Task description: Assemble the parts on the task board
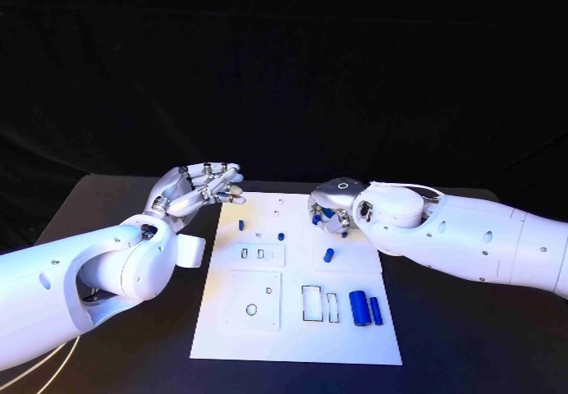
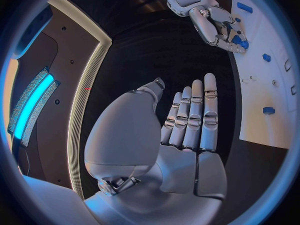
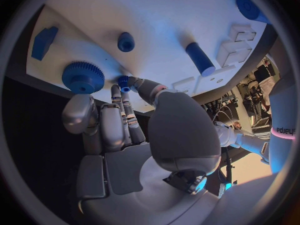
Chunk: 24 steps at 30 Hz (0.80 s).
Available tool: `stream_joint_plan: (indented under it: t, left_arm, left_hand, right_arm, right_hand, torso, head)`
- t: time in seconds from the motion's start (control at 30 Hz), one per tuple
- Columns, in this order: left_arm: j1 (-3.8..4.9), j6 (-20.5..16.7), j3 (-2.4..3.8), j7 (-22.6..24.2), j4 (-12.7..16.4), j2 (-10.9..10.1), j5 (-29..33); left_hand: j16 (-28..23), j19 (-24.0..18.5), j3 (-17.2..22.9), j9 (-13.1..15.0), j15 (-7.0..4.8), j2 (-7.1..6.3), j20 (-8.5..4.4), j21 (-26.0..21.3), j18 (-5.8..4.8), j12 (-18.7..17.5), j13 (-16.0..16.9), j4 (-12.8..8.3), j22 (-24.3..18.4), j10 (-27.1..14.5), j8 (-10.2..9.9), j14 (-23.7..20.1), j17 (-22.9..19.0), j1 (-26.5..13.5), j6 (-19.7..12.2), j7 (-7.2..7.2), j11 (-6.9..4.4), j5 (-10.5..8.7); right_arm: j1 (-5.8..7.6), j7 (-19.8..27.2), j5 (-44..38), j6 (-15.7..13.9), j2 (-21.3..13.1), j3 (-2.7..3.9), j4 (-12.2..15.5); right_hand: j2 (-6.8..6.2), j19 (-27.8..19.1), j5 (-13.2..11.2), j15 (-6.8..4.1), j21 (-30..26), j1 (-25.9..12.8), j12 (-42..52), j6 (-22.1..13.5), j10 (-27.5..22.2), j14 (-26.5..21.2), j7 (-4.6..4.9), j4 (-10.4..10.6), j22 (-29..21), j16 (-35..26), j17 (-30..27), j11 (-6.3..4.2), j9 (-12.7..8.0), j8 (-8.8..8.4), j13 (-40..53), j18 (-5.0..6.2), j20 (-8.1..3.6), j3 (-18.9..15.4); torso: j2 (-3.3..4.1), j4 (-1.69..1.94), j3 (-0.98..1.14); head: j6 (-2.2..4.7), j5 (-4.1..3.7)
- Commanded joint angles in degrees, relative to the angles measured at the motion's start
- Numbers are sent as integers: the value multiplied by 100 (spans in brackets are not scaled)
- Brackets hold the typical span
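Right robot hand (image 1: pixel 332 205) sits over the upper right of the board (image 1: pixel 296 345) in the head view, fingers pointing down, and in the right wrist view it's pinching a small blue gear (image 3: pixel 124 82) between thumb and a fingertip, right beside the bigger gear (image 3: pixel 82 76). Left robot hand (image 1: pixel 199 190) hangs off the board's upper left corner, palm inward, holding nothing, fingers loosely apart and a bit curled in the head view, straight and side by side in its own wrist view.

What could go wrong, imo: that pinch looks thin, just the edge of the small gear, so it could twist or pop out if the hand pushes down at an angle. The bigger gear is so close that a finger could nudge it. If the small gear isn't square to its hole it'll probably jam or skid across the board, and with the left hand not bracing anything, the board might shift on the tabletop (image 1: pixel 474 345).

Rest of the parts: two cylinders (image 1: pixel 366 309) lie at lower right of the board, a small blue piece (image 1: pixel 328 255) stands mid board, another (image 1: pixel 241 223) nearer the upper left.

Hard to tell: the head view only partly shows the two gears between the right hand's fingers. I can't see the target hole at all, or whether the small gear is already touching the board.
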Motion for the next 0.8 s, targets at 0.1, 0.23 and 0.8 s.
stream_joint_plan:
  t: [0.1, 0.23, 0.8]
  left_arm:
    - [12, 119, 6, 19, 19, 0, 15]
    - [12, 124, 6, 15, 23, 0, 16]
    - [12, 129, 6, -2, 13, -2, 38]
  left_hand:
    - [37, -19, -4, -8, 2, 10, 13, 20, 10, -28, 5, 31, 8, -23, -34, -56, 8, -63, -46, 51, 31, -12]
    - [43, -21, -2, -9, 3, 17, 13, 23, 10, -34, 4, 32, 10, -28, -38, -59, 16, -61, -49, 52, 33, -12]
    - [56, -26, 6, -9, 4, 33, 14, 32, 10, -45, 4, 27, 14, -35, -43, -68, 32, -48, -55, 53, 35, -12]
  right_arm:
    - [-15, 48, 15, 43, 48, -2, -72]
    - [-24, 55, 18, 52, 73, -2, -115]
    - [-49, 5, -13, -378, 56, -3, -79]
  right_hand:
    - [65, 36, -53, 14, 45, -3, 24, 74, 69, 106, -11, 52, 27, 47, 12, -15, 17, 45, -13, -84, -13, 2]
    - [93, 37, -93, 5, 57, 13, 33, 119, 115, 106, -28, 67, 46, 67, 23, -29, 43, 65, -20, -85, -20, 24]
    - [204, 43, -518, -52, 120, 154, 74, 314, 375, 104, -102, 70, 155, 144, 51, -103, 197, 182, -55, -94, -68, 198]
  torso:
    - [7, -3, 2]
    - [8, -2, 2]
    - [-3, -9, 1]
  head:
    - [-14, 12]
    - [-28, 15]
    - [-64, 22]
